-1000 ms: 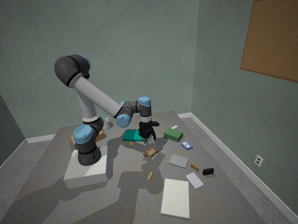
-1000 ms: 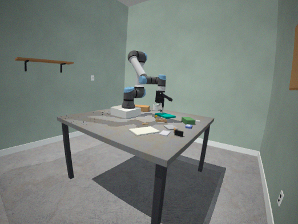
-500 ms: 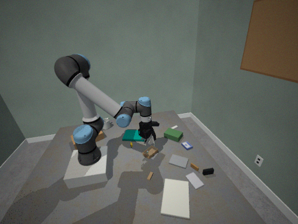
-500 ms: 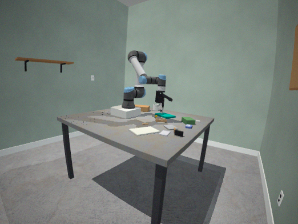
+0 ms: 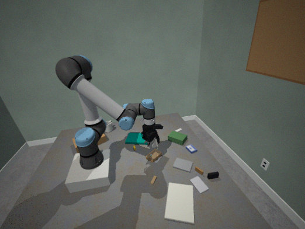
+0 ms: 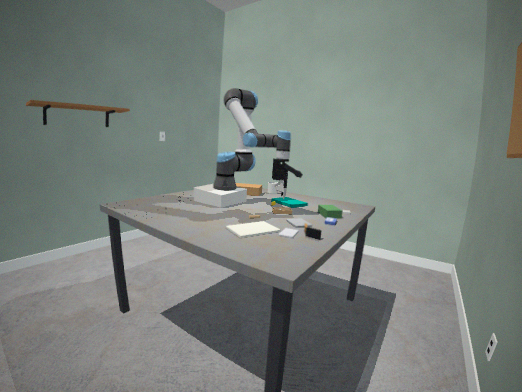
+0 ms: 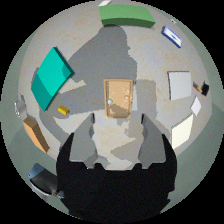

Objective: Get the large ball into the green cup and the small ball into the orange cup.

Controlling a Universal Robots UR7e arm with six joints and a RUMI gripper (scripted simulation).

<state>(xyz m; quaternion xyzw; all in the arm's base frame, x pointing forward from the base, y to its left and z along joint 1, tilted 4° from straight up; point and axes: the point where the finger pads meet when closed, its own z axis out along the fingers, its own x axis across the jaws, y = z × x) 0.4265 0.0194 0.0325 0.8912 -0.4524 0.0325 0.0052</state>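
The covered wooden puzzle [image 5: 153, 155] is a small tan box lying on the table near its middle. In the wrist view the puzzle [image 7: 119, 98] lies flat straight ahead of the fingers, and a small pale ball [image 7: 109, 101] shows at its left inner edge. The cups inside are too small to tell apart. My gripper [image 5: 153, 142] hangs above the table just behind the puzzle, apart from it, with its fingers open and nothing between them; it also shows in the wrist view [image 7: 118, 125] and in the exterior view [image 6: 282, 186].
A teal block [image 5: 136, 138], a green box [image 5: 177, 137], a small yellow piece [image 5: 134, 148], a blue-white card [image 5: 191, 148], grey plates [image 5: 183, 164], a black block [image 5: 212, 174], small wooden pieces [image 5: 153, 179] and a large white board [image 5: 180, 202] lie around. The arm's white base block [image 5: 87, 175] stands at the left.
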